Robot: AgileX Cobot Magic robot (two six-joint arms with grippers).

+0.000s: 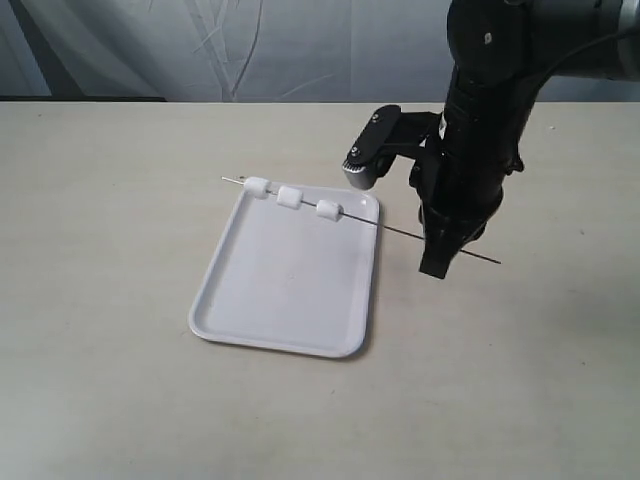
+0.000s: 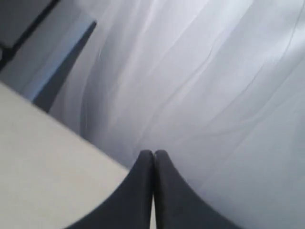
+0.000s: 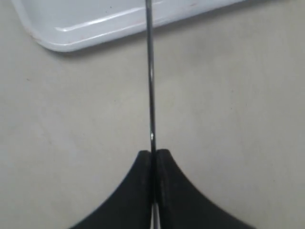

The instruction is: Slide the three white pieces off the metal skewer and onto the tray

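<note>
The metal skewer (image 1: 400,232) runs slantwise over the far end of the white tray (image 1: 285,290). The three white pieces (image 1: 290,197) are threaded on it in a row, over the tray's far rim. My right gripper (image 1: 437,262) is shut on the skewer near its right end, beside the tray's right side. In the right wrist view the skewer (image 3: 150,71) leads from the shut right gripper (image 3: 153,152) toward the tray's rim (image 3: 95,21); the pieces are out of that view. My left gripper (image 2: 153,152) is shut on nothing and faces a grey curtain, away from the tray.
The tray lies on a beige table (image 1: 110,300). A grey curtain (image 1: 250,50) hangs behind the table's far edge. The right arm's dark body (image 1: 480,130) and its wrist camera (image 1: 365,160) stand just right of the tray's far corner.
</note>
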